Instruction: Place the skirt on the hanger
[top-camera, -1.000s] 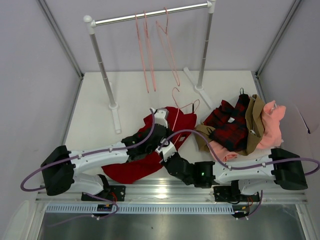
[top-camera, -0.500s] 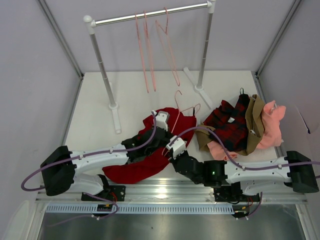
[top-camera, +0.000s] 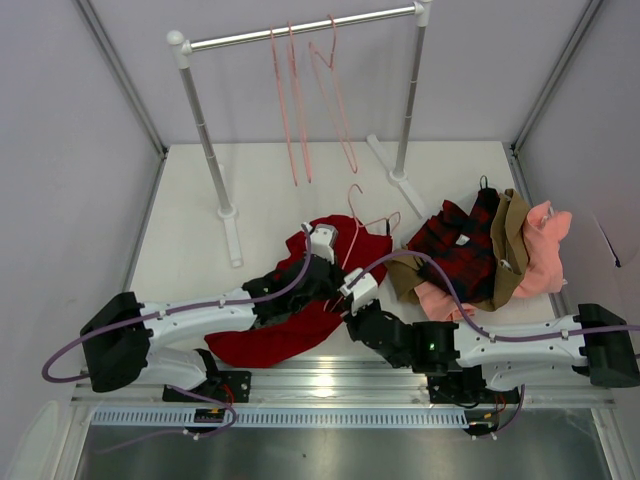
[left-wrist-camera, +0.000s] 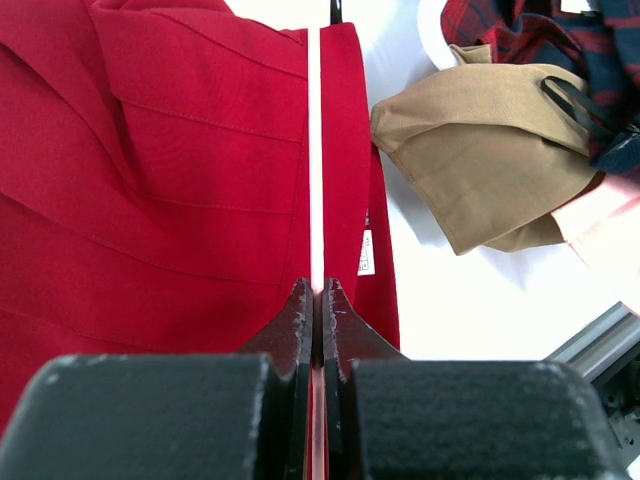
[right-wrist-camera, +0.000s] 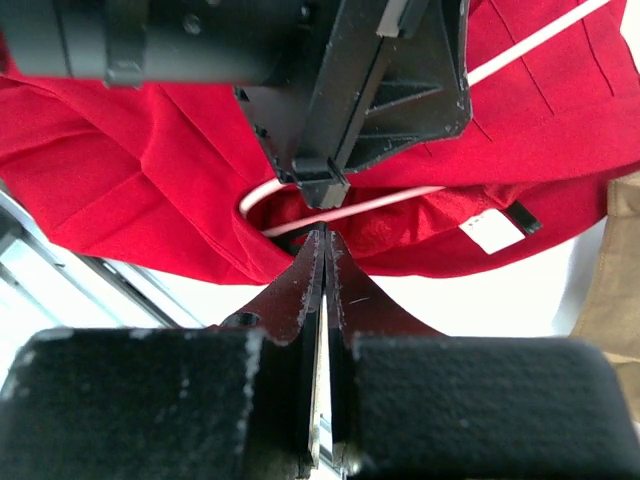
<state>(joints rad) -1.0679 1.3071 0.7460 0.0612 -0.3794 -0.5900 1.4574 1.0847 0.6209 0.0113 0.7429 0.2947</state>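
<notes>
My left hand (left-wrist-camera: 318, 298) was clenched tight on the thin hanger (left-wrist-camera: 315, 150), which lay on the red skirt (left-wrist-camera: 190, 190) on the table (top-camera: 190, 240). My right hand (right-wrist-camera: 325, 250) was pinched shut too (right at the skirt's edge, by the hanger's bend).

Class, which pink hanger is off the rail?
The hanger lying across the red skirt, pinched in the left gripper; the other three hang from the rail.
</notes>
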